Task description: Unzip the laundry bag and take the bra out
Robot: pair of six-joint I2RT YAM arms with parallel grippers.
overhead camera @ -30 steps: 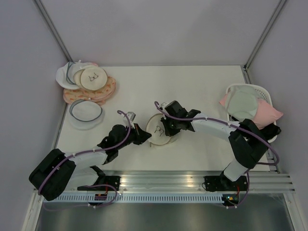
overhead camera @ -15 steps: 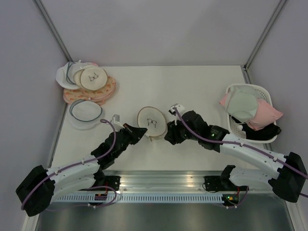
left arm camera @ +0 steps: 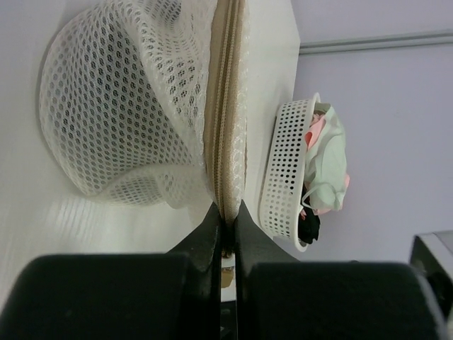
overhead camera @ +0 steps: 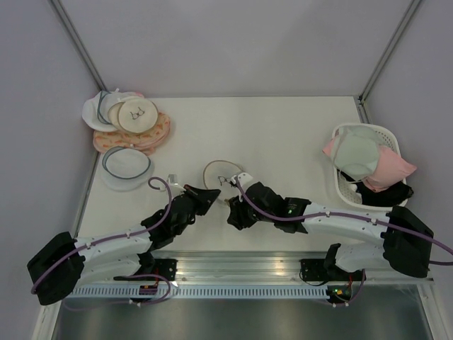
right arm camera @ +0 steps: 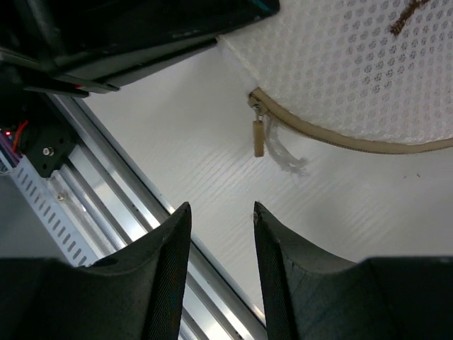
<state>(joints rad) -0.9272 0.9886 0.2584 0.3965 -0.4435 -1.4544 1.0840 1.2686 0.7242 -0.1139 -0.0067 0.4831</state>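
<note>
Left wrist: left gripper [left arm camera: 226, 216] closed, seemingly pinching tan zipper rim [left arm camera: 225, 106] of round cream mesh laundry bag [left arm camera: 120, 106].
Right wrist: right gripper [right arm camera: 219, 212] parted, empty.

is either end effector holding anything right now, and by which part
The left end effector pinches the laundry bag by its tan zipper rim. The right end effector is open, holding nothing.

Lab — plain walls [overhead camera: 248, 42], aluminium rail [overhead camera: 241, 268]
</note>
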